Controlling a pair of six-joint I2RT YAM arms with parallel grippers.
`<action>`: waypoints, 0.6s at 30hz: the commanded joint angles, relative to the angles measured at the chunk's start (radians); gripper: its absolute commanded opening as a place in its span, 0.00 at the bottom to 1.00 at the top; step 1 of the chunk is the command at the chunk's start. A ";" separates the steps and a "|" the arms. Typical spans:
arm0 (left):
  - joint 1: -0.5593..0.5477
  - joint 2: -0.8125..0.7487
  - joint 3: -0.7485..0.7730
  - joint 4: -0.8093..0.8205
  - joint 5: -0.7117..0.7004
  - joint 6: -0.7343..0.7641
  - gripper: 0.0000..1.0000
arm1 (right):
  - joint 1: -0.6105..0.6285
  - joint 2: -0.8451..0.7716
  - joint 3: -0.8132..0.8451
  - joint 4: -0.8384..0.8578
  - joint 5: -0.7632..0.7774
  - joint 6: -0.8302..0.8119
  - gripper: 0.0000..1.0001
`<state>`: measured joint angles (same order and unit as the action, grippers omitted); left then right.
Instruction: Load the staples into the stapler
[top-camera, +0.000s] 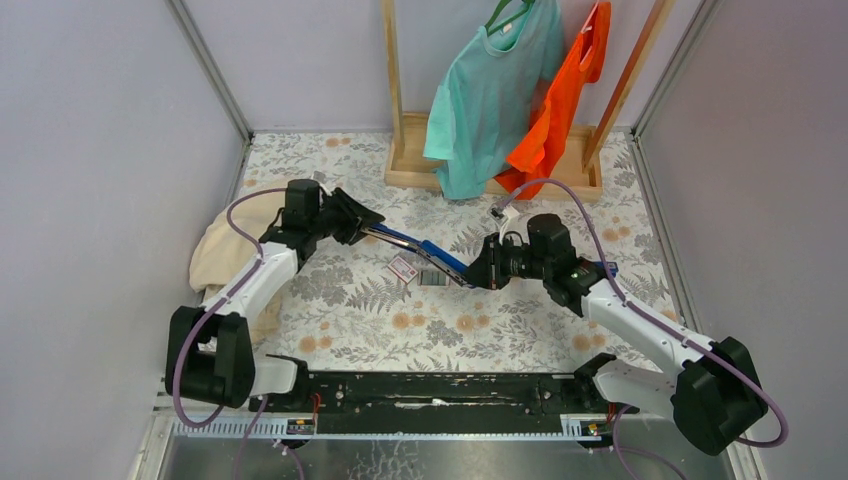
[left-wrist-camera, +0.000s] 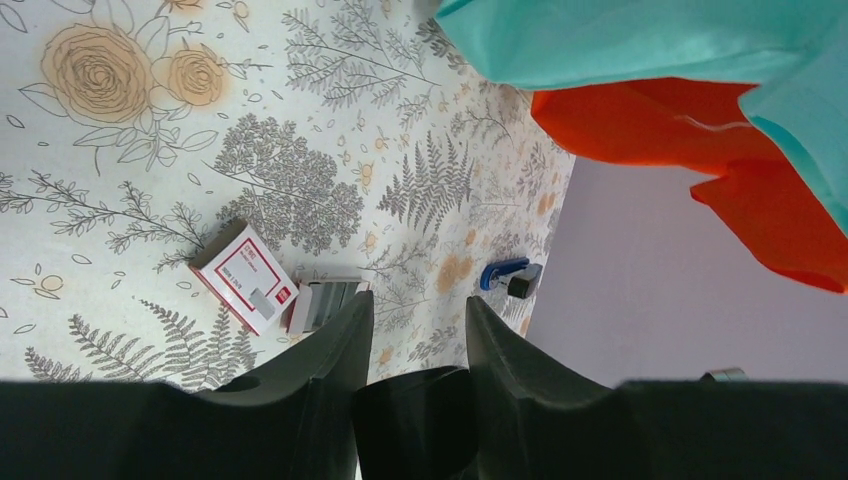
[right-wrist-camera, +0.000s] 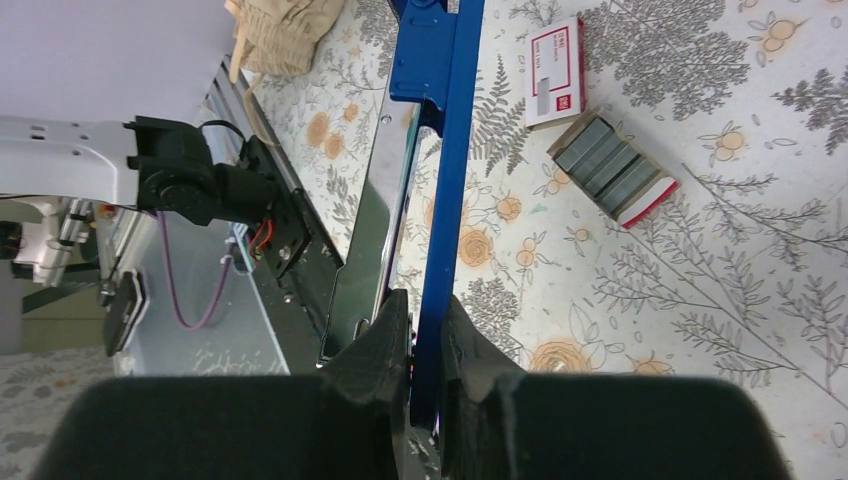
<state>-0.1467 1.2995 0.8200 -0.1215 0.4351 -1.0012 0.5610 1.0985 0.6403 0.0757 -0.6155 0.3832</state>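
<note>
The blue stapler (top-camera: 425, 255) hangs swung open above the floral table, its blue arm (right-wrist-camera: 443, 180) and silver rail (right-wrist-camera: 375, 230) spread apart. My right gripper (right-wrist-camera: 425, 300) is shut on the blue arm's near end (top-camera: 478, 275). The left gripper (top-camera: 368, 222) holds the stapler's far end. In the left wrist view, that gripper (left-wrist-camera: 415, 300) is partly open and a dark part shows between the fingers. The staples (right-wrist-camera: 610, 168) lie as silvery-grey rows in a small tray on the table (top-camera: 432, 278), seen beyond the left finger (left-wrist-camera: 325, 303).
A red and white staple box (top-camera: 403, 267) (left-wrist-camera: 245, 277) (right-wrist-camera: 555, 72) lies next to the staples. A second blue stapler (left-wrist-camera: 510, 275) rests near the right wall. A beige cloth (top-camera: 215, 255) lies at the left. A wooden rack (top-camera: 400, 165) with teal and orange shirts stands behind.
</note>
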 joint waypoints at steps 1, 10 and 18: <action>0.070 0.069 -0.034 0.060 -0.314 0.023 0.35 | -0.003 -0.082 0.091 0.157 -0.200 -0.003 0.00; 0.071 0.149 -0.056 0.095 -0.282 -0.022 0.52 | -0.021 -0.091 0.084 0.264 -0.239 0.091 0.00; 0.071 0.162 -0.038 0.072 -0.270 -0.029 0.75 | -0.026 -0.097 0.062 0.293 -0.179 0.124 0.00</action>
<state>-0.0723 1.4704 0.7681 -0.0643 0.2050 -1.0405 0.5419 1.0248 0.6453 0.2352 -0.7879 0.4839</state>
